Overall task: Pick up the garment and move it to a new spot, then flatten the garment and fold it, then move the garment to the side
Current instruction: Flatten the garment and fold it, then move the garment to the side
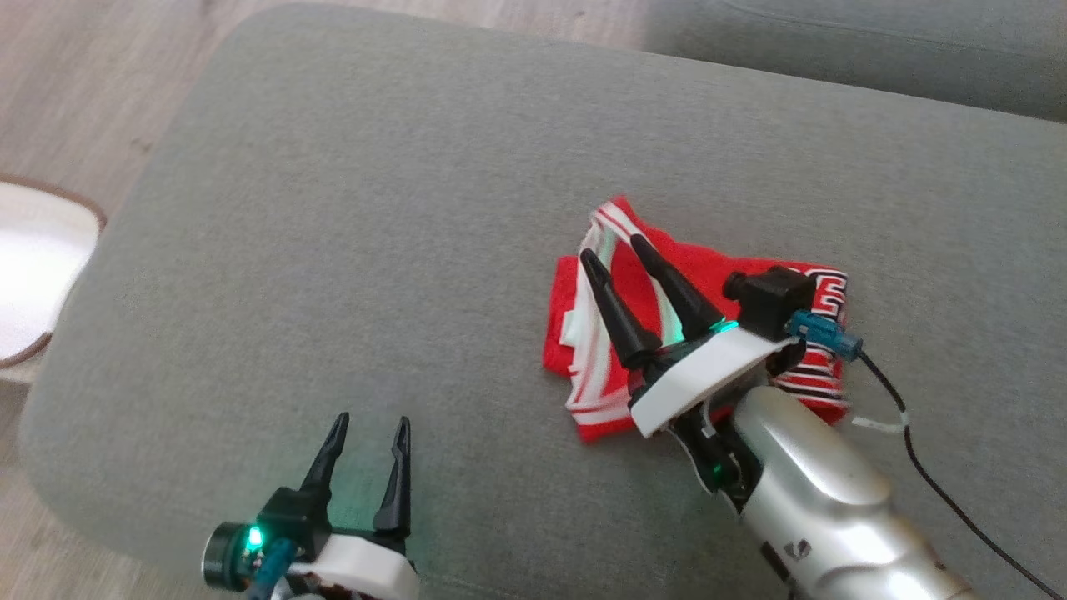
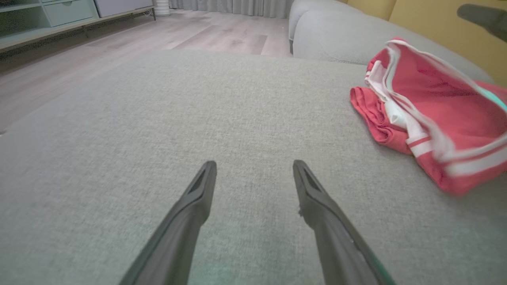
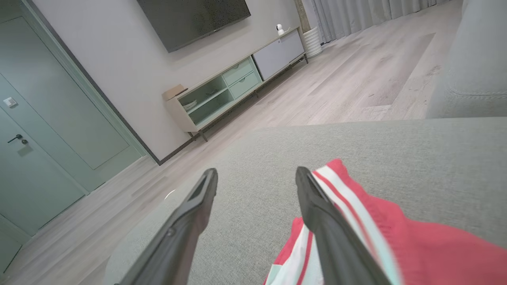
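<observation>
The right gripper has its fingers spread wide and grips nothing, poised over the folded garment, which lies on the right half of the grey cushion. The left gripper, likewise spread and empty, hovers over the cushion's near edge.

Folded garment, compact red bundle, lay flat on the grey cushion, right of centre in head view, white-and-red striped trim ran along its upper and left folds (black-and-white print showed at right edge), layers slightly rumpled.
</observation>
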{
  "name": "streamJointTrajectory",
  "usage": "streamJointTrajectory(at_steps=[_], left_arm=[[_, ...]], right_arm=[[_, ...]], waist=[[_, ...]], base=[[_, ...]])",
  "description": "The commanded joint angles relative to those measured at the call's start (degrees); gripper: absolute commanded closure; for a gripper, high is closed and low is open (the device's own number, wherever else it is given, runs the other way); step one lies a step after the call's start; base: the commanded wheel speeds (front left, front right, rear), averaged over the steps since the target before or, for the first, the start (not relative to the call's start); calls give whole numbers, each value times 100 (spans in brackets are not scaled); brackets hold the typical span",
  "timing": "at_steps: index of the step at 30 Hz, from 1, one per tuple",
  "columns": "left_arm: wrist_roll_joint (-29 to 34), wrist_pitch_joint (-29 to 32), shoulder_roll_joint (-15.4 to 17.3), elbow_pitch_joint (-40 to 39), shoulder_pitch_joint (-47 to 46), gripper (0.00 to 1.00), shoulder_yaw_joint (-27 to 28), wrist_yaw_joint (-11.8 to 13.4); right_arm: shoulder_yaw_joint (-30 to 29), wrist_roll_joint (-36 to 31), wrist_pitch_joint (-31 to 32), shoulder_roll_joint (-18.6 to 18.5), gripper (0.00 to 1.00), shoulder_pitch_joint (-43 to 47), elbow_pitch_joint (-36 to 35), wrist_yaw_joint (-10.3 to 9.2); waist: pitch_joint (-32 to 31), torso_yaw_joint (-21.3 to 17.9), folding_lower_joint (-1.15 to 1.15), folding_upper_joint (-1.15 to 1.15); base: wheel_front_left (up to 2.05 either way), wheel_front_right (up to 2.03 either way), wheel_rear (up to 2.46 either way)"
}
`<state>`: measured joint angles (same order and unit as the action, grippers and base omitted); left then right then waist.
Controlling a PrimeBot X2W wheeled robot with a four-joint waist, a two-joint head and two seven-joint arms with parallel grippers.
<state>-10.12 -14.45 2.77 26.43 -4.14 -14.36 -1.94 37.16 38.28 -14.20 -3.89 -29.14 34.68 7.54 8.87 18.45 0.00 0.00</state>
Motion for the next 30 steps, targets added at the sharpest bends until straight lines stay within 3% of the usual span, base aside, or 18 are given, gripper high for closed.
streamJointTrajectory(at_steps=[1,15,23,30], left_arm=[[-52,-55,11,-189,-90,0,244,35],[165,-55,11,-392,-296,0,603,28],[258,-55,10,-510,-79,0,803,79],[238,-55,10,-647,205,0,801,146]], right_arm=[[-11,-10,-71,100,0,-194,-199,-5],[-2526,-2058,-79,60,0,736,-517,-5],[-2945,-2764,-79,92,0,1391,-717,-5],[-2856,-2597,-79,100,0,1735,-706,-5]], waist=[[-41,-171,0,0],[-249,-1366,0,0],[-399,-1636,0,0],[-426,-1689,0,0]], base=[[0,0,0],[0,0,0],[0,0,0],[0,0,0]])
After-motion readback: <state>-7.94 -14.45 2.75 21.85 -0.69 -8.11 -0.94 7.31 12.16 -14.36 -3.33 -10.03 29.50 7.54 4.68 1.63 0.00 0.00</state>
